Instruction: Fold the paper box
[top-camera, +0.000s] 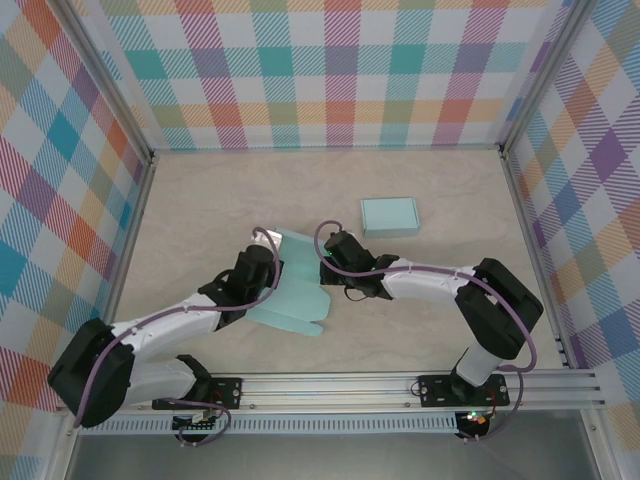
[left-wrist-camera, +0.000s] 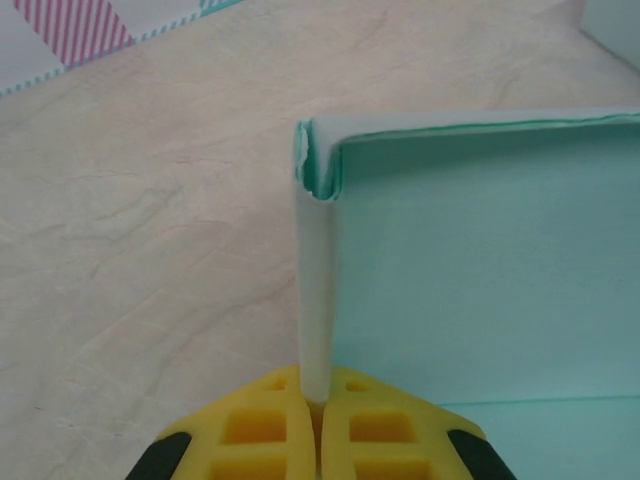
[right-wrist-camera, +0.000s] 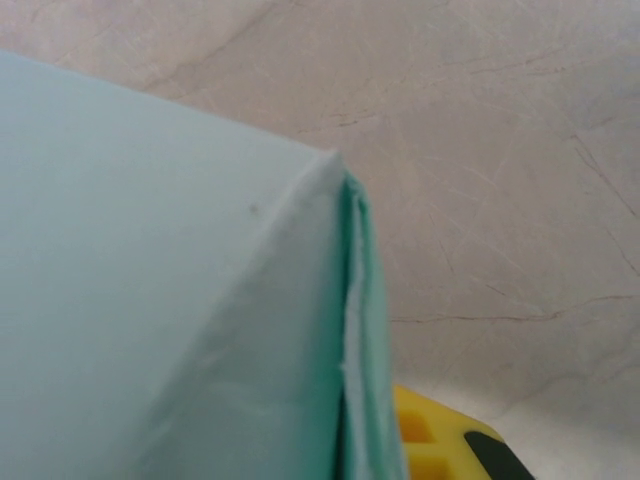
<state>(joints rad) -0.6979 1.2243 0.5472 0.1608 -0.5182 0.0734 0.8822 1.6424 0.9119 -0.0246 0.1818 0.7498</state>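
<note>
A closed teal box (top-camera: 389, 215) lies on the table (top-camera: 200, 200), behind and well apart from the half-folded paper box (top-camera: 298, 300) at centre. Both arms reach inward, flanking the paper box. The left gripper (left-wrist-camera: 318, 410) is clamped on an upright wall. The right gripper (top-camera: 328, 262) meets the opposite side, but paper partly hides its fingers, so whether it grips cannot be told.

The paper box (top-camera: 295, 295) and the folded box (top-camera: 389, 215) far right of it are mint green, on a beige veined table (top-camera: 200, 200). The walls (top-camera: 330, 70) are multicoloured pastel plaid; the left arm (top-camera: 170, 325) and right arm (top-camera: 430, 285) are white and black, the left gripper (left-wrist-camera: 318, 408) yellow
</note>
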